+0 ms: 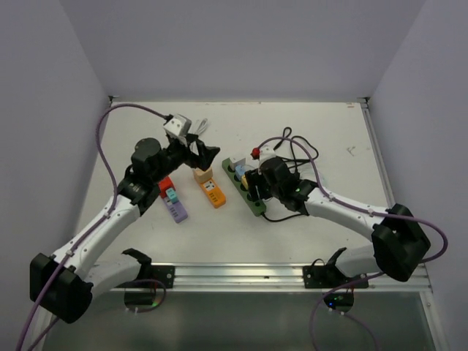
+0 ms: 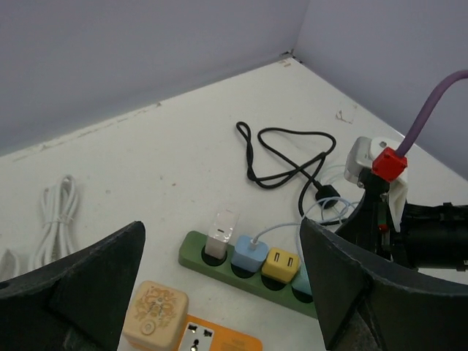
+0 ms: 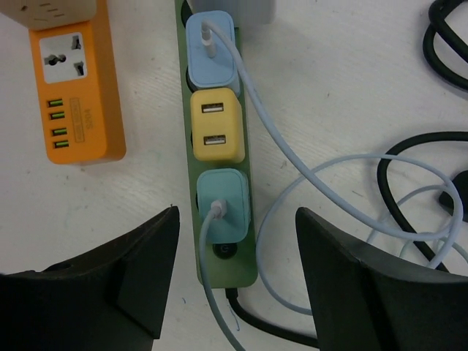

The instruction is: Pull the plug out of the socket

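A green power strip (image 1: 232, 170) lies mid-table and holds a white plug (image 2: 221, 232), a blue plug (image 3: 210, 44), a yellow plug (image 3: 216, 131) and a teal plug (image 3: 223, 205), all seated. Pale cables run from the blue and teal plugs. My right gripper (image 1: 252, 183) is open and hovers over the strip's near end, its jaws either side of the teal plug (image 3: 234, 270) without touching it. My left gripper (image 1: 208, 155) is open and empty, above the table just left of the strip's far end (image 2: 191, 256).
An orange power strip (image 1: 213, 194) with a beige cube adapter (image 1: 202, 175) lies left of the green one. A purple strip (image 1: 175, 208) with a red plug (image 1: 165, 186) lies further left. A black cable (image 1: 296, 150) loops behind the strip. A coiled white cable (image 2: 58, 212) lies at the back left.
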